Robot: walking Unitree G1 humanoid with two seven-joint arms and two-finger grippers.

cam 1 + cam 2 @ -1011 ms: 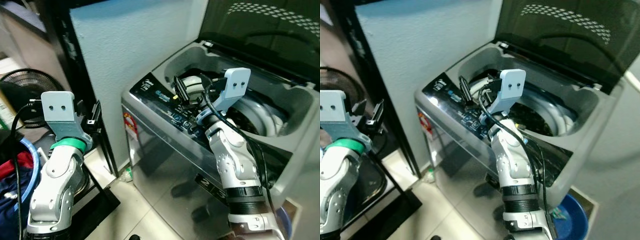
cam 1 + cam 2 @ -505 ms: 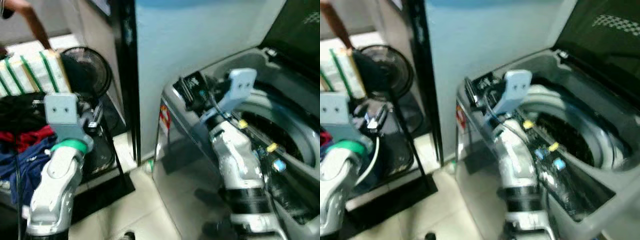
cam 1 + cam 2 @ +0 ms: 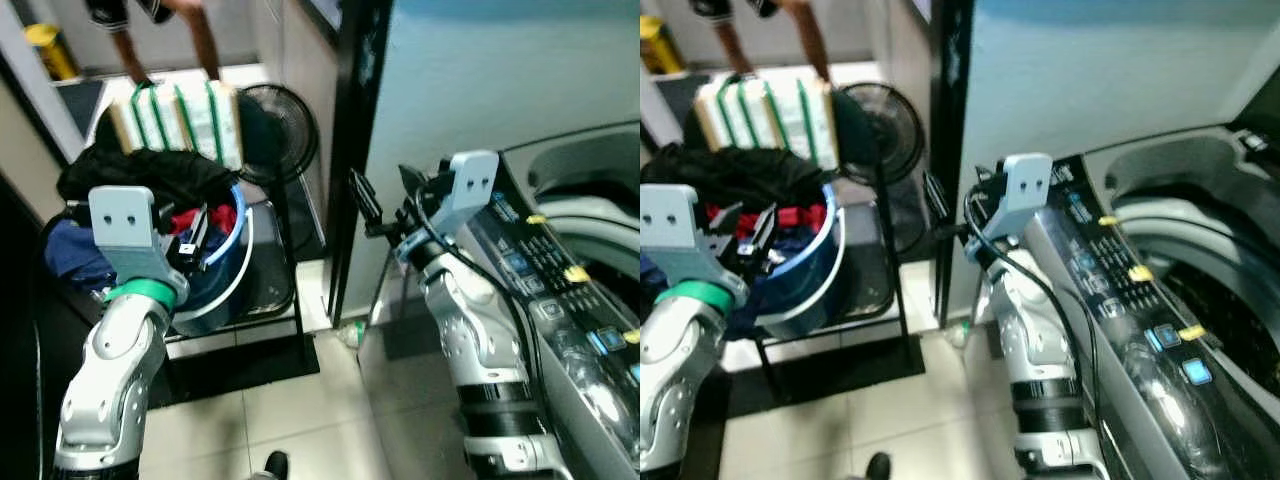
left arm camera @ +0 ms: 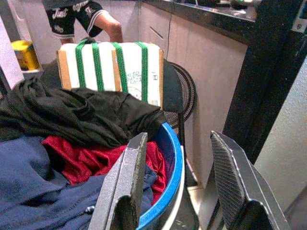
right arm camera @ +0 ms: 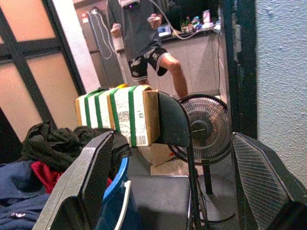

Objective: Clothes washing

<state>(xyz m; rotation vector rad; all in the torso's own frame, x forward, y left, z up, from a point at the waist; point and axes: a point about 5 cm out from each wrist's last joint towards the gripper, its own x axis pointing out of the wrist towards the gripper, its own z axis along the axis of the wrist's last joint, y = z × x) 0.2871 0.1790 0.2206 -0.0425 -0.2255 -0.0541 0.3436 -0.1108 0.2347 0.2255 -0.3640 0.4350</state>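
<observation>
Left gripper point(image 3: 195, 235): fingers spread and empty, raised just above the near edge of the laundry; judged poised for a first grasp, since nothing lies between the pads.
Right gripper point(image 3: 385, 205): fingers parted, holding nothing, held up beside the washer's front corner, well apart from the clothes; judged to be kept clear of the left arm's working space.
Blue basin point(image 4: 170, 158): sits on a black chair, which lifts the load off the floor to arm height; its rim lies just below the left fingertips point(image 4: 125, 191).
Clothes point(image 4: 72, 117): the task's items, heaped in the basin; a black garment drapes over the top, a red piece point(image 4: 84, 160) beneath it, a navy one point(image 4: 33, 177) nearest the left wrist camera. None has yet reached the drum.
Washing machine point(image 3: 1140, 310): top-loader at the robot's right, lid up, so the tub is ready to receive laundry.
Fan point(image 5: 199, 129): stands on the floor behind the chair.
Strapped box point(image 4: 110, 69): white carton with green bands, behind the basin.
Person point(image 5: 144, 43): stands farthest back, legs behind the box.
</observation>
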